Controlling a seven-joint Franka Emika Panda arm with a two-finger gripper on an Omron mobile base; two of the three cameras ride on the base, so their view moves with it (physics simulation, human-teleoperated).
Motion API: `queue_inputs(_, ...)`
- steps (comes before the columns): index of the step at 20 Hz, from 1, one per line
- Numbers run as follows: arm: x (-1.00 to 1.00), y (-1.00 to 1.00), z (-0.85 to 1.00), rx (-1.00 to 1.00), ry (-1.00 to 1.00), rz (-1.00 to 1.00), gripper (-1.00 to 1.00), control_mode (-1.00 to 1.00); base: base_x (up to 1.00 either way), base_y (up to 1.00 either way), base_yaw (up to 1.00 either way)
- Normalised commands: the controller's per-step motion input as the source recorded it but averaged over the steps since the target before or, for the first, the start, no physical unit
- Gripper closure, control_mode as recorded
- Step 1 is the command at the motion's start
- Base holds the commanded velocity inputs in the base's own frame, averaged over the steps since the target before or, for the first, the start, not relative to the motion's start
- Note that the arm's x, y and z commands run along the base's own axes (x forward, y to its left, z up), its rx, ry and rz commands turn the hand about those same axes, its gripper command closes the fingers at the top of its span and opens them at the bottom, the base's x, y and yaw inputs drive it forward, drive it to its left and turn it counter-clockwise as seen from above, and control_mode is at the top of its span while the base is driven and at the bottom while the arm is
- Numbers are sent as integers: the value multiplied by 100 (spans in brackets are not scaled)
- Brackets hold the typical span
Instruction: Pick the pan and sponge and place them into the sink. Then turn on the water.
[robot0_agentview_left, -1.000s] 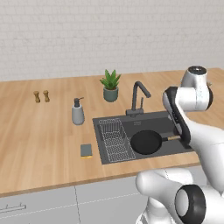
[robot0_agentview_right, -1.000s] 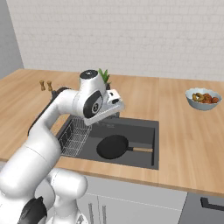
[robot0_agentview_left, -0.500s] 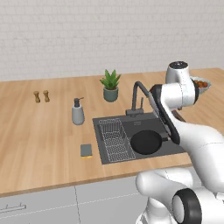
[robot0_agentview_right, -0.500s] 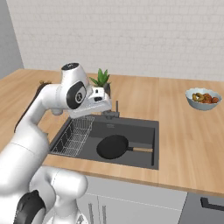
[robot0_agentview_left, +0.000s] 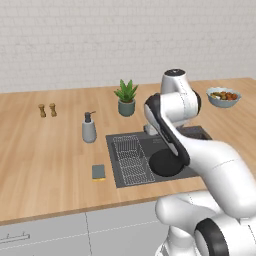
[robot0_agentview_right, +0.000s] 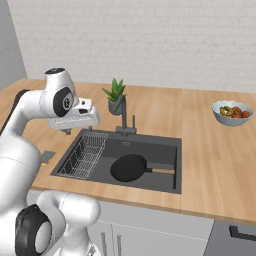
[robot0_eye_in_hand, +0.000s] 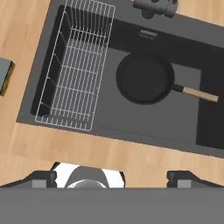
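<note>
With the round black frying pan (robot0_eye_in_hand: 145, 78) lying in the dark grey recessed sink (robot0_agentview_right: 165, 145), the small flat grey-green sponge (robot0_agentview_left: 98, 172), judged light and squashy, is best pinched across its short sides by the two-finger gripper (robot0_eye_in_hand: 112, 178), jaws wide apart and empty.

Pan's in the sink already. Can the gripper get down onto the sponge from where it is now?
Probably yes. The sponge lies alone on the counter left of the sink, with nothing over it, and the gripper is open with nothing in it.

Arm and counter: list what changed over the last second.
The arm swung away from above the pan toward the rack side of the sink, nearer the sponge; its gripper is open and empty. The pan stayed in the sink, the sponge on the counter.
</note>
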Motion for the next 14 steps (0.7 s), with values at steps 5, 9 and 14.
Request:
queue_inputs(5,0,100,0,9,10,-1,-100,-100,0,0,0)
queue_inputs(9,0,94,-5,11,14,0,-100,-100,0,0,0)
queue_inputs(14,16,34,-22,3,19,0,-100,-100,0,0,0)
